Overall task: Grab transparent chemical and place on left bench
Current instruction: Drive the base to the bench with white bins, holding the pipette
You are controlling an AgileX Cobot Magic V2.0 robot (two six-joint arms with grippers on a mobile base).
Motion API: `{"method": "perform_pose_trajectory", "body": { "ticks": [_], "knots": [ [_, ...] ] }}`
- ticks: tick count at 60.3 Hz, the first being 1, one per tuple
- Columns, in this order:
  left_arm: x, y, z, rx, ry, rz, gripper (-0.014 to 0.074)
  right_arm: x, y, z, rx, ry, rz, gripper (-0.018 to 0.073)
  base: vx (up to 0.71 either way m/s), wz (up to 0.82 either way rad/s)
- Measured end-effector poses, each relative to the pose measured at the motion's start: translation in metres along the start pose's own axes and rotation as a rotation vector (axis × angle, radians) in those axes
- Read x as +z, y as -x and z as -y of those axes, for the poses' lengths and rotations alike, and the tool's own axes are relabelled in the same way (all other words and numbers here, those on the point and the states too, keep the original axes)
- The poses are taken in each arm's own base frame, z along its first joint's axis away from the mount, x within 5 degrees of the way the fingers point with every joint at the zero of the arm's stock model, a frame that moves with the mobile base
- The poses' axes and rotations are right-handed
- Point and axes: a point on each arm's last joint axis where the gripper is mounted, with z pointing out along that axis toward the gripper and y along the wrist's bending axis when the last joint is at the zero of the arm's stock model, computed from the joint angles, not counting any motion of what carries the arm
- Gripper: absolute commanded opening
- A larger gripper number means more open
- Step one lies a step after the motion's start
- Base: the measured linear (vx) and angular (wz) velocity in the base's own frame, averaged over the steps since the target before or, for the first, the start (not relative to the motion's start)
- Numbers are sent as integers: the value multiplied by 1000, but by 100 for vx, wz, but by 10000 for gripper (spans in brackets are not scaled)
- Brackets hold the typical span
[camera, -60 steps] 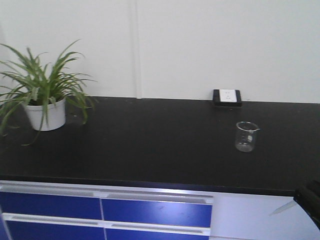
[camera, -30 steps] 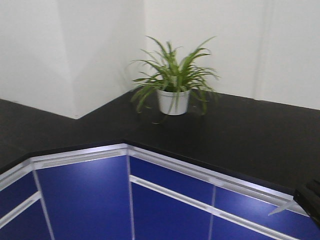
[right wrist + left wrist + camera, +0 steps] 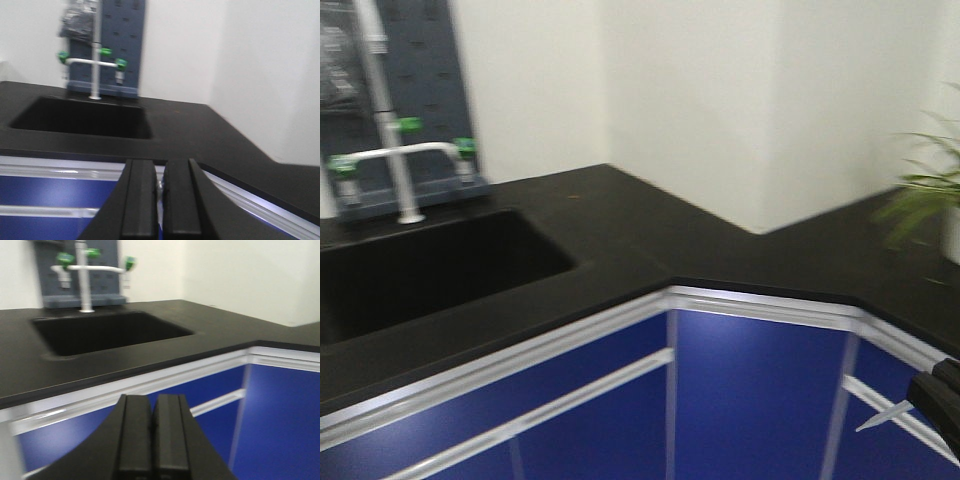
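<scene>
The transparent chemical (image 3: 882, 416) juts from the right gripper (image 3: 160, 170), pinched between its nearly closed fingers, long axis slanting with the pointed tip aimed left and slightly down, in front of blue cabinet fronts (image 3: 760, 400) under a black counter (image 3: 650, 240) with sink (image 3: 430, 270) and tap (image 3: 400, 152), while the left gripper (image 3: 152, 405) is closed and empty.

Lab: black bench top (image 3: 650, 230), inset black sink (image 3: 430, 270), green-handled tap (image 3: 395, 155), grey pegboard (image 3: 420, 60), blue cabinets (image 3: 750, 390).

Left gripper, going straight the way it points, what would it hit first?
The left gripper would probably meet the wall behind the black bench top; depth is unclear.
</scene>
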Motion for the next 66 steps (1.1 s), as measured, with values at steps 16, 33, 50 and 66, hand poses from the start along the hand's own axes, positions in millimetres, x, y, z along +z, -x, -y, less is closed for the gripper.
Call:
{"method": "perform_pose_trajectory", "body": {
  "ticks": [16,33,50,66],
  "knots": [
    [0,0,0,0,0,0,-3,0,0,0,0,0,0,-4,10,90],
    [0,0,0,0,0,0,-3,0,0,0,0,0,0,-4,17,72],
    [0,0,0,0,0,0,-3,0,0,0,0,0,0,-4,23,64],
    [0,0,0,0,0,0,-3,0,0,0,0,2,1,-4,28,48]
  ]
}}
